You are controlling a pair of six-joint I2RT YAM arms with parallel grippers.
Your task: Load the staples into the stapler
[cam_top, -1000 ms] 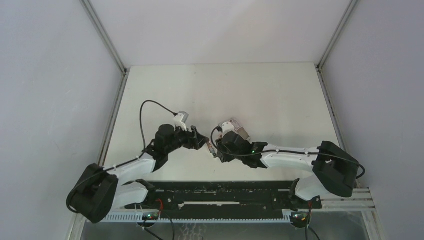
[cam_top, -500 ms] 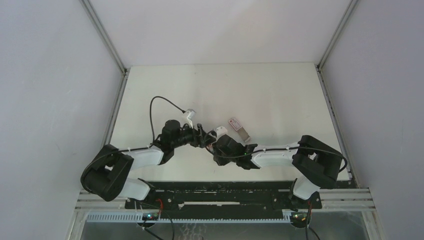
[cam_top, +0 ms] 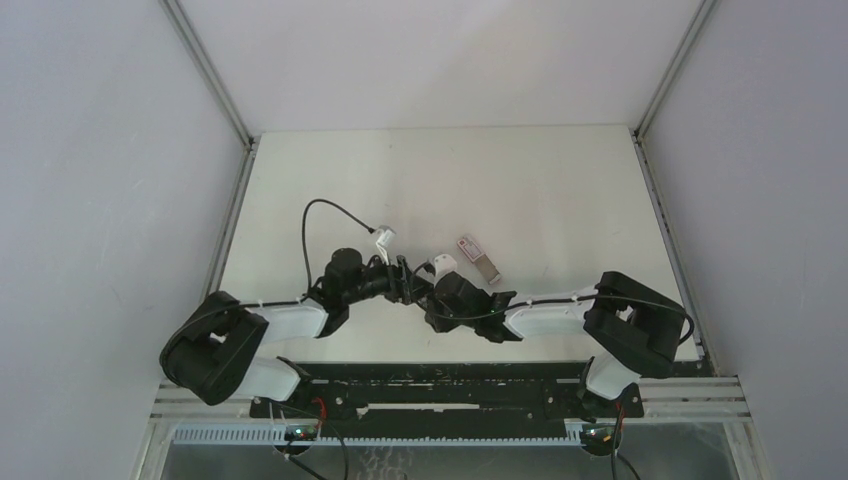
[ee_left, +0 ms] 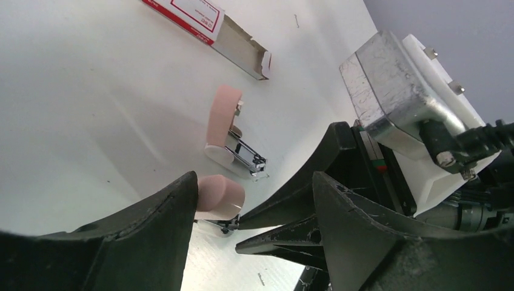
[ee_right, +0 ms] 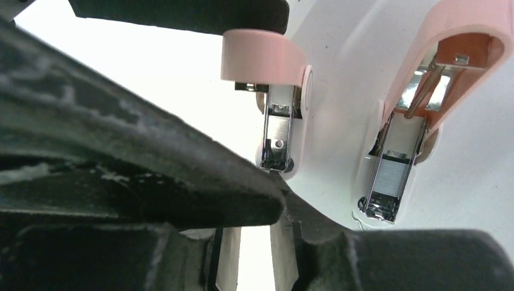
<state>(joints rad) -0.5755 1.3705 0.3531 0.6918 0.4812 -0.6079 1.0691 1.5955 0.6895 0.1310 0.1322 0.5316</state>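
Note:
Two small pink staplers sit between the arms. The nearer stapler [ee_left: 219,197] [ee_right: 276,103] rests against the left finger of my left gripper [ee_left: 254,182] [cam_top: 404,279], whose jaws stand wide around it. My right gripper [ee_left: 242,235] [ee_right: 295,216] [cam_top: 419,290] reaches in between those fingers; its jaws are a narrow gap apart with nothing seen in it, and one fingertip touches the stapler's metal front. The second stapler [ee_left: 225,134] [ee_right: 418,97] is hinged open, with a grey ribbed strip of staples [ee_right: 391,176] in its channel.
The flat pinkish staple box [ee_left: 200,18] [cam_top: 478,257] with a red-marked label lies just beyond the staplers, its end flap open. The right wrist's camera housing [ee_left: 394,85] crowds in close beside my left gripper.
Both arms have swung in towards each other, so the grippers now interlock at the staplers. The right wrist no longer hides part of the box from above. The right jaws have narrowed.

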